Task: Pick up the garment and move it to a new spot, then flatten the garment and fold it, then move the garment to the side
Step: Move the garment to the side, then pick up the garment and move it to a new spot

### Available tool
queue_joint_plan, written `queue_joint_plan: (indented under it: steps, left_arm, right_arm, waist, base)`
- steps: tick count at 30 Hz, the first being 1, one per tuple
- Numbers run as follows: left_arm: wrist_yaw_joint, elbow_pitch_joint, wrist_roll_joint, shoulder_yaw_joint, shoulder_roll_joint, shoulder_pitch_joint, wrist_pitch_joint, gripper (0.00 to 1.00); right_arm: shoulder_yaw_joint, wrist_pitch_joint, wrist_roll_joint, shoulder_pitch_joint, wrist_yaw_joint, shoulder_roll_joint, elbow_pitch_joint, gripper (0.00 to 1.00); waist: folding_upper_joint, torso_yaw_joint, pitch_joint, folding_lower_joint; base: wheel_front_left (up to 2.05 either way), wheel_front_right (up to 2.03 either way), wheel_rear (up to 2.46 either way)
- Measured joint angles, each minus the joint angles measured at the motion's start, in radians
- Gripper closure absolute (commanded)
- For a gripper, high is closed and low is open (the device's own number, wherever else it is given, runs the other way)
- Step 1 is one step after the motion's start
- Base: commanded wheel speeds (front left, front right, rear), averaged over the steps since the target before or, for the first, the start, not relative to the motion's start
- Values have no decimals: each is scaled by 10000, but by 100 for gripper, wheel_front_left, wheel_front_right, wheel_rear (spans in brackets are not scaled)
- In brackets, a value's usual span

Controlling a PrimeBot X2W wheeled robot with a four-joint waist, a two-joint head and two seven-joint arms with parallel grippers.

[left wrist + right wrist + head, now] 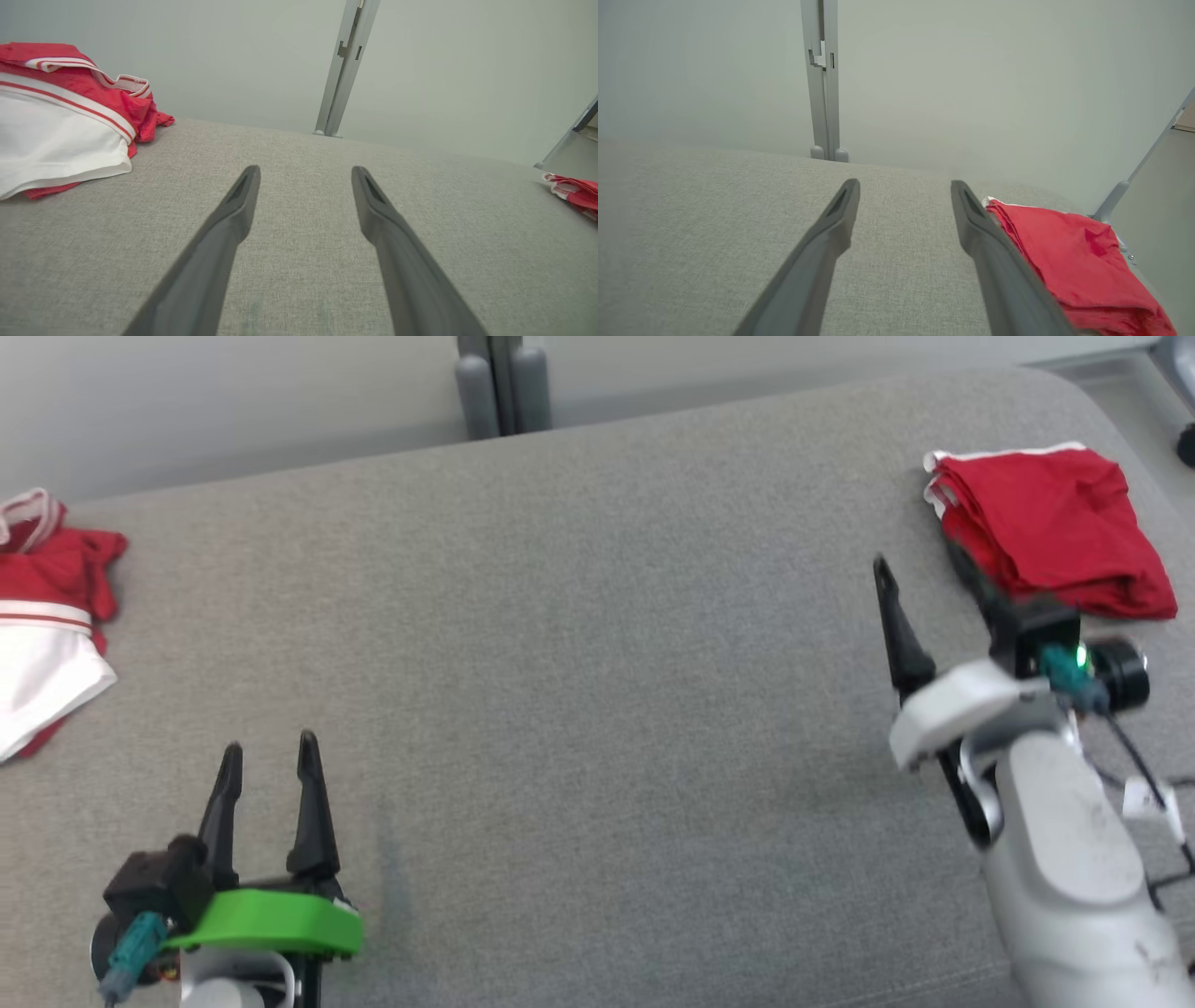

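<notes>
At 2 o'clock in the head view, the folded red garment (1055, 527) lies on the grey fabric-covered desk (597, 644), near the desk's rounded far-right corner, white trim showing along its far edge. Right gripper (917, 558) sits at 3 o'clock, fingers spread wide, nothing between them. Its outer finger overlaps the garment's near-left edge; can't tell if it's touching. Right wrist view: same gripper (905, 183) is spread over bare fabric, with the garment (1073, 261) at 4 o'clock just beside the right-hand finger.

Left gripper (270, 747) is at 7 o'clock, fingers apart and empty, over bare desk. A loose red-and-white clothing pile (47, 607) lies at 9 o'clock, well apart from both grippers. A grey post (502, 383) stands at 12 o'clock behind the desk.
</notes>
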Motion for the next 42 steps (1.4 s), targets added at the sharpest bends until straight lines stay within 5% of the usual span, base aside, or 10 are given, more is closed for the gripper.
queue_joint_plan:
  steps: [14, 34, 42]
  left_arm:
    - [-25, 17, -234, 451, -213, 1300, -2, 0]
    - [65, 182, -543, 121, -224, 1387, -2, 0]
    - [96, 176, -514, -201, -240, 1104, -2, 0]
  right_arm:
    - [-148, 2, 1145, 3754, 0, 188, -2027, 0]
    - [92, 2, 1041, 3904, 0, 190, -2345, 0]
    - [-307, 2, 888, 4056, 0, 188, -2410, 0]
  waist:
    - [0, 565, -1102, 0]
    - [0, 769, -1169, 0]
    - [0, 1607, -1147, -1]
  base:
    - [0, 0, 0]
    - [0, 0, 0]
    - [0, 0, 0]
